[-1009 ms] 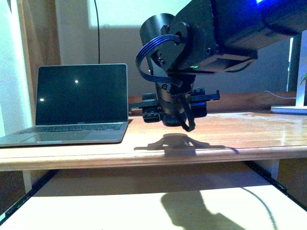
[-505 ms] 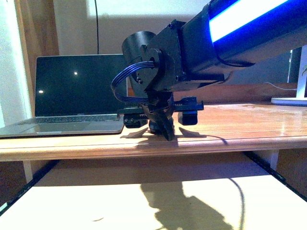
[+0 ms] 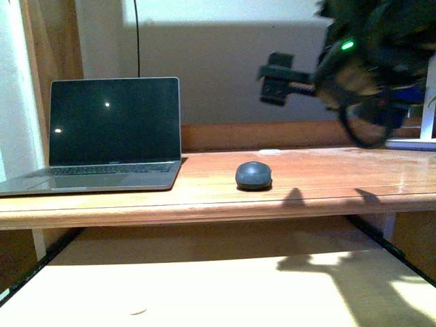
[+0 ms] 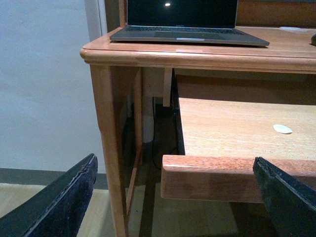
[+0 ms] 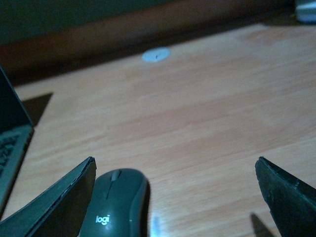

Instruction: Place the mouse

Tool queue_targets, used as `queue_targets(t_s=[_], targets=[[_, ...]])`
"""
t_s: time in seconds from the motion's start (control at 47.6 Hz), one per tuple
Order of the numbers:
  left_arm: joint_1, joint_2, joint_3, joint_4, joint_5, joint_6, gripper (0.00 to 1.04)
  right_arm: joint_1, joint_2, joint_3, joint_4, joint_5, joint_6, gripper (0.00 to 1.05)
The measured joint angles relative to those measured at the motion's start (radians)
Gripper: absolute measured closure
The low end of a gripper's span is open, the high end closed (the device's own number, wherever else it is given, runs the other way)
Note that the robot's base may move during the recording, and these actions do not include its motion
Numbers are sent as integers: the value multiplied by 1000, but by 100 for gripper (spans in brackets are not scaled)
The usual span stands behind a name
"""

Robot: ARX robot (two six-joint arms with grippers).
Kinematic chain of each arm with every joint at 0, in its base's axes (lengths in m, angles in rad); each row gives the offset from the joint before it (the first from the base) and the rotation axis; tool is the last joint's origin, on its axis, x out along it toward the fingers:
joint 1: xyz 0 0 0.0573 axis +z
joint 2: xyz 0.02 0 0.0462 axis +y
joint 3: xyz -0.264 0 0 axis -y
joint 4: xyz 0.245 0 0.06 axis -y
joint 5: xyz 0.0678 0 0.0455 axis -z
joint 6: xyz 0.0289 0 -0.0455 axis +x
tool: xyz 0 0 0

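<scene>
The mouse [image 3: 253, 175] is a small dark grey oval that lies alone on the wooden desk top [image 3: 320, 184], to the right of the laptop. My right gripper [image 3: 340, 88] is blurred, raised above the desk at the upper right, clear of the mouse. In the right wrist view the gripper [image 5: 175, 197] is open and empty. The mouse [image 5: 116, 205], with scroll wheel and light logo, lies on the desk beside one finger [image 5: 59, 202], not touching it. My left gripper [image 4: 175, 207] is open and empty, low down facing the front edge of the pulled-out shelf [image 4: 237, 173]. It is out of the front view.
An open laptop [image 3: 112, 133] with a dark screen stands on the desk's left; it also shows in the left wrist view [image 4: 182, 19]. A pale pull-out shelf [image 3: 204, 286] lies under the desk top. A white round sticker [image 5: 156, 54] is on the desk behind the mouse. A white object [image 3: 415, 143] sits far right.
My right arm was low over the desk middle, hiding the mouse. It has lifted away to the upper right, and the mouse now lies uncovered on the desk.
</scene>
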Motion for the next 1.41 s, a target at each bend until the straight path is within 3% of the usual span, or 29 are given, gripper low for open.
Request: queue_targets(t_s=[0.273, 0.357, 0.421, 0.61, 0.694, 0.799, 0.988, 1.199, 1.409], targets=[[0, 0, 0, 0, 0, 0, 8, -157, -348, -520, 111, -284, -35, 7], [0, 0, 0, 0, 0, 0, 8, -224, -448, -624, 113, -438, -61, 7], [0, 0, 0, 0, 0, 0, 8, -308, -544, -714, 103, -628, -114, 7], [0, 0, 0, 0, 0, 0, 8, -459, -713, -851, 9, -987, -235, 7], [0, 0, 0, 0, 0, 0, 8, -490, -785, -897, -52, -1125, -312, 7], [0, 0, 0, 0, 0, 0, 8, -499, -838, -947, -126, -1228, -415, 7], [0, 0, 0, 0, 0, 0, 8, -443, -822, -1015, -120, -1164, -525, 7], [0, 0, 0, 0, 0, 0, 8, -283, -714, -1051, 8, -980, -530, 7], [0, 0, 0, 0, 0, 0, 8, -149, -610, -1055, 134, -872, -507, 7]])
